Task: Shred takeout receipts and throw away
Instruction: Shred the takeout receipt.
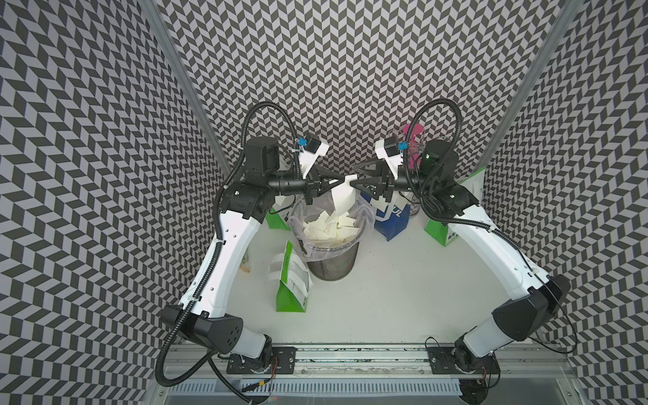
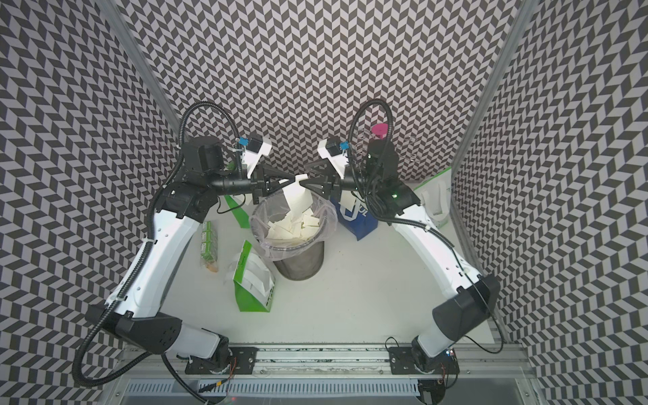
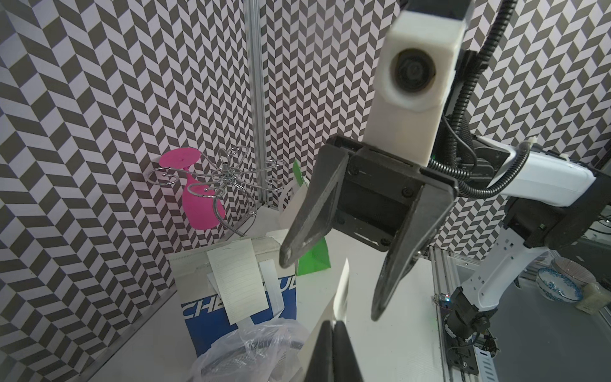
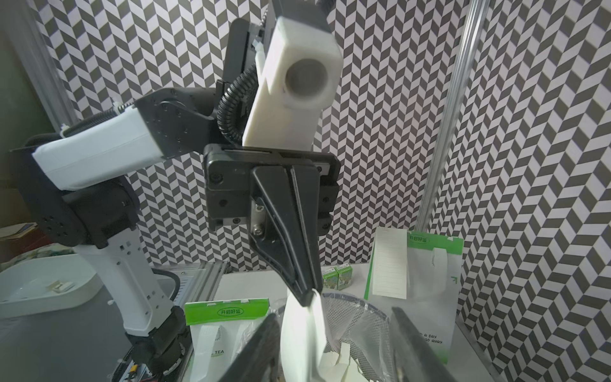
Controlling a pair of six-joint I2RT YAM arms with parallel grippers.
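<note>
Both top views look down on a mesh wastebasket (image 1: 333,263) lined with a clear plastic liner (image 1: 364,214). It stands on the tabletop (image 1: 385,298), midway between the side edges and toward the far edge. Inside lies a heap of receipt scraps (image 1: 329,228), white and angular, too overlapped to count.

Above the rim the left gripper (image 1: 343,180) is pinched tight on a receipt strip (image 1: 342,200), which hangs down toward the heap. Facing it tip to tip, the right gripper (image 1: 353,176) has its jaws parted to a middling gap. The strip's top corner lies in that gap; whether a finger touches it I cannot tell.

Four paper bags stand around the basket. The front green bag (image 1: 291,298) is beside it toward the left edge, and the rear green bag (image 1: 277,219) is behind the left arm. The blue bag (image 1: 391,219) stands just right of the basket, and the right green bag (image 1: 452,217) is by the right edge.

Only the left wrist view shows a whole receipt (image 3: 239,281) lying flat against the blue bag's face. It also gives the clearest sight of a pink goblet (image 3: 198,201), hung upside down on a wire rack (image 3: 231,175) in the far right corner. Only the right wrist view shows a second whole receipt (image 4: 390,261), on the rear green bag, and small green cartons (image 4: 337,277), two in sight. That makes two whole slips and one held strip.
</note>
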